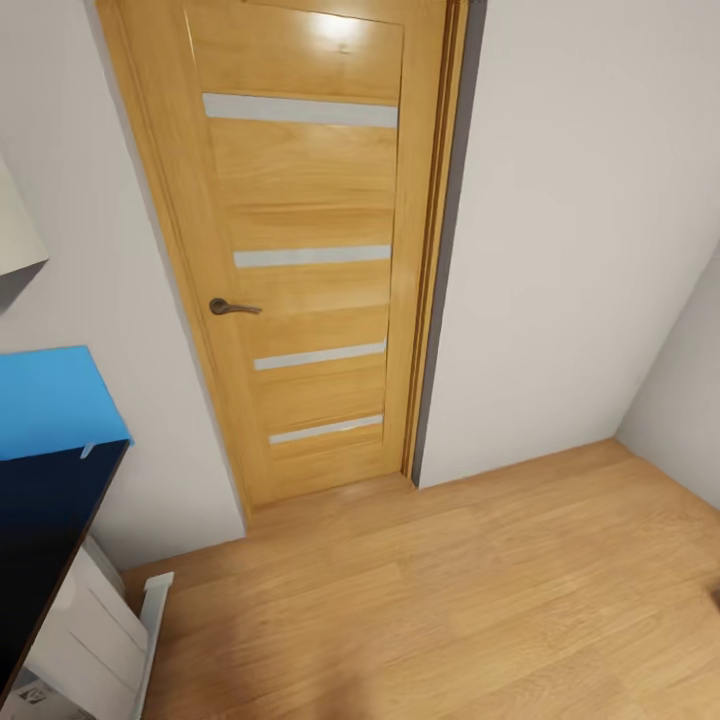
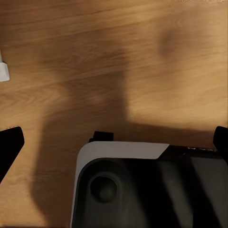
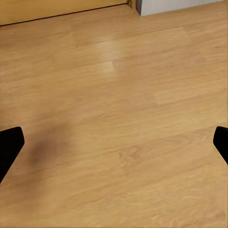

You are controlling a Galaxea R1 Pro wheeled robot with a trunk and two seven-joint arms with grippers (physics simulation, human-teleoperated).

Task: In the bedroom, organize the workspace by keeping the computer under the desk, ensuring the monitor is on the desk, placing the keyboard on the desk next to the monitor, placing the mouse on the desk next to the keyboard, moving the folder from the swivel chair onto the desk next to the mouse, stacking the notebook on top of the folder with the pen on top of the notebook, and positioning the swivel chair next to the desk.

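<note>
The desk (image 1: 40,530) shows its glossy black top at the lower left of the head view, on white legs (image 1: 95,630). A bright blue flat panel (image 1: 55,400) stands at the desk's far end against the wall; I cannot tell whether it is the folder. My left gripper (image 2: 114,142) is open over the wooden floor, with black fingertips (image 2: 9,147) at both sides of the left wrist view and nothing between them. My right gripper (image 3: 114,142) is open too, above bare floor, its fingertips (image 3: 221,142) wide apart. The monitor, keyboard, mouse, notebook, pen and swivel chair are out of view.
A closed wooden door (image 1: 300,250) with a dark handle (image 1: 232,307) stands straight ahead in a white wall. Light wooden floor (image 1: 450,600) stretches to the right. My own white and black base (image 2: 142,190) lies below the left gripper. A white corner (image 1: 15,230) juts in at upper left.
</note>
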